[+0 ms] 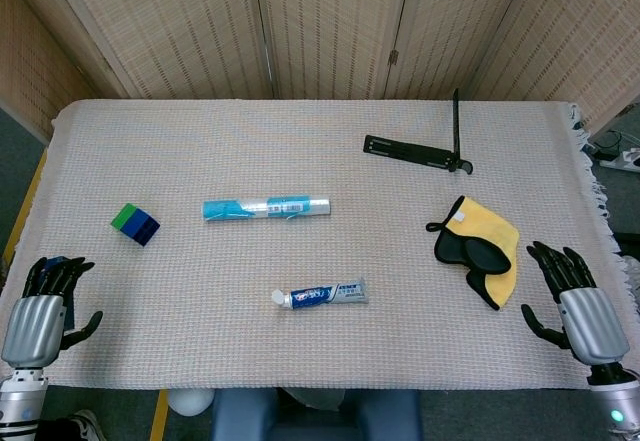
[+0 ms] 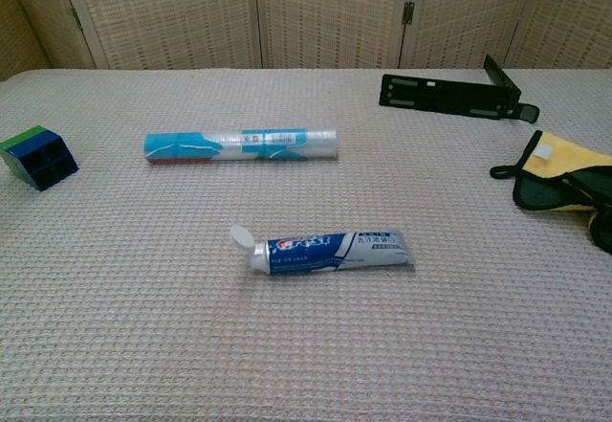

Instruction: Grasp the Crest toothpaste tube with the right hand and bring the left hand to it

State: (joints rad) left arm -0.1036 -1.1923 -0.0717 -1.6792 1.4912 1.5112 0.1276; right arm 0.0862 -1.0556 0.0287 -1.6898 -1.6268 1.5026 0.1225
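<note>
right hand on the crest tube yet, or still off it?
Apart. The head view shows the right hand open at the table's near right edge, with bare cloth and the yellow mitt between it and the Crest toothpaste tube lying mid-table.

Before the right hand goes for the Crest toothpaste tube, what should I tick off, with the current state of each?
1. Crest toothpaste tube lies flat on the table, touching nothing: ok.
2. Cap end points toward the robot's left, flip cap open: ok.
3. Right hand holds nothing, fingers spread: ok.
4. Path from right hand to tube: the yellow and black cloth lies beside it, further back: ok.
5. Left hand holds nothing, at the near left edge: ok.
6. Tube fill or stiffness: cannot tell.
</note>
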